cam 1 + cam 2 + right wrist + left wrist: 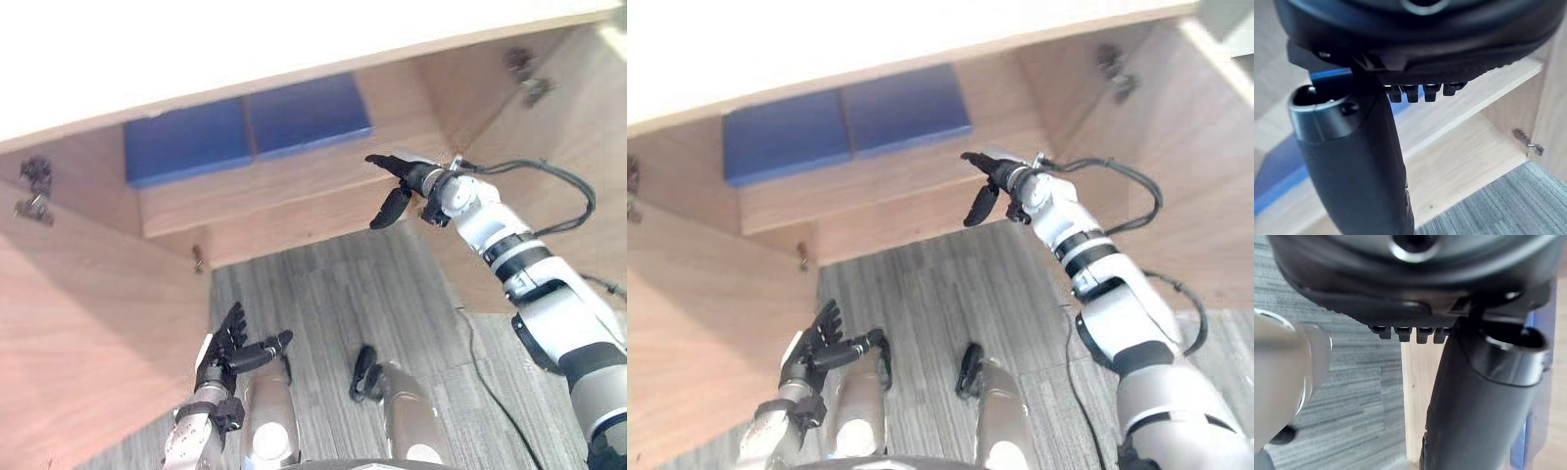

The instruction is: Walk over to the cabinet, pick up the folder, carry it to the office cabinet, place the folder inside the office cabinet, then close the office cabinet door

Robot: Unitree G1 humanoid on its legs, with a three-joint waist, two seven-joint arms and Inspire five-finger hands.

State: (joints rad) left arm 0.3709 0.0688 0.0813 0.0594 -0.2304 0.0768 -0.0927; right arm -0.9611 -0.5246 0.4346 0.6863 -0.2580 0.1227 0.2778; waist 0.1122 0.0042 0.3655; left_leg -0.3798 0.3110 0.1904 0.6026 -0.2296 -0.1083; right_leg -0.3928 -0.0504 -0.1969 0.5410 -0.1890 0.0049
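Left eye view: the blue folder (245,137) lies flat on the shelf (294,194) inside the open office cabinet (460,88). My right hand (400,184) hangs just in front of the shelf edge, fingers loosely apart, holding nothing. My left hand (231,351) is low over the grey floor (343,294), beside the open left door (88,323), fingers straight, empty.
Right eye view: same layout.
Left wrist view: fingers barely show, probably extended.
Right wrist view: folder sits past my thumb (1352,161), untouched.
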